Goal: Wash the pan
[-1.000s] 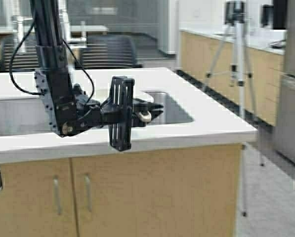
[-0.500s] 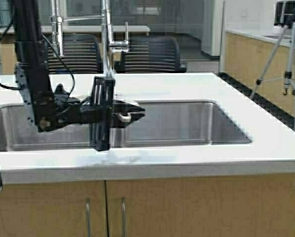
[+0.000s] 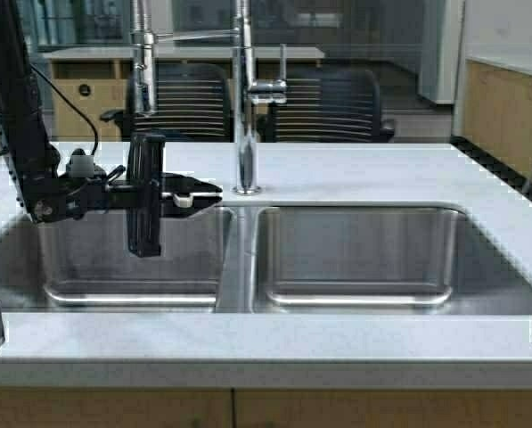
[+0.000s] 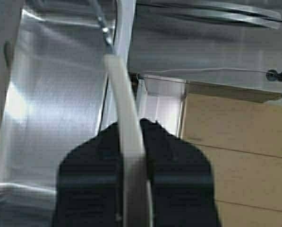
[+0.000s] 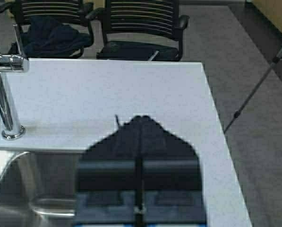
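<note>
The pan (image 4: 124,137) sat clamped in your left pincer (image 3: 181,190), its fingers closed tight on the cream-white handle, which ran straight out from the jaws. In the high view only a small pale loop showed at the pincer tip, so the pan's bowl could not be made out there; most likely it hung edge-on past the fingers. That pincer hovered over the far edge of the left basin (image 3: 132,259) of the double sink (image 3: 355,294), with the faucet (image 3: 242,98) just to its right at the divider. The coming move turned on this: the spout hung just left of the pincer's tip, so the pan needed lowering into a basin. Your right pincer (image 5: 140,120) was shut and empty, parked over the near right of the white bench (image 3: 355,169). Dark chairs (image 3: 328,102) stood beyond the far side.
</note>
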{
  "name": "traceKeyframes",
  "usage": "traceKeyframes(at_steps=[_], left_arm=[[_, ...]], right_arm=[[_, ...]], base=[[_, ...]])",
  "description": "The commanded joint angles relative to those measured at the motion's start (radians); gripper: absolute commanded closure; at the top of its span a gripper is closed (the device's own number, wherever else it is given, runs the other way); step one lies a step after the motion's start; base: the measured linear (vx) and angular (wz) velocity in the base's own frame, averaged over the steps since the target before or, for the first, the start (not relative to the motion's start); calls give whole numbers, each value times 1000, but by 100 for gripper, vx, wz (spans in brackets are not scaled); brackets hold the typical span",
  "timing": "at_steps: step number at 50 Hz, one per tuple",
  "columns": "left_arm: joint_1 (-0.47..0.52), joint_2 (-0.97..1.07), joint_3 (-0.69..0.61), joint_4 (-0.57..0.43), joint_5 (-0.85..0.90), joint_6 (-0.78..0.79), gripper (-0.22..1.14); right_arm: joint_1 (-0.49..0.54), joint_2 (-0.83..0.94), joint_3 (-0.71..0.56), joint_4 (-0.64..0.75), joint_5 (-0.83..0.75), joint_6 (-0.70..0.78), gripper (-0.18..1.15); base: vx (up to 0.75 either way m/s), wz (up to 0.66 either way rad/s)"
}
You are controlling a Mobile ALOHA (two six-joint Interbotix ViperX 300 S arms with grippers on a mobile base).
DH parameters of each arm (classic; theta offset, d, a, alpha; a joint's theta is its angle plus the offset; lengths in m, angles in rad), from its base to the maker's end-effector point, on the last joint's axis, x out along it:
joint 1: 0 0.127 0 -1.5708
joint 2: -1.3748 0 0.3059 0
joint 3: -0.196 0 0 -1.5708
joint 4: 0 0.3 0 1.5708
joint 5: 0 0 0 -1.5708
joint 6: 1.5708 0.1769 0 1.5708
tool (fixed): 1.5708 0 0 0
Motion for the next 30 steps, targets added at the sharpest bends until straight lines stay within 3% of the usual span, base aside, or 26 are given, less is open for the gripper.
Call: traceKeyframes(at_steps=[1, 30], left_arm=[[-5, -38, 40, 3, -43, 31, 89], [-71, -63, 371, 6, -311, 215, 89]], right_arm=[[0, 12, -20, 0, -5, 3, 90], [112, 195, -117, 0, -5, 20, 90]], base=[[24, 21], [19, 8]])
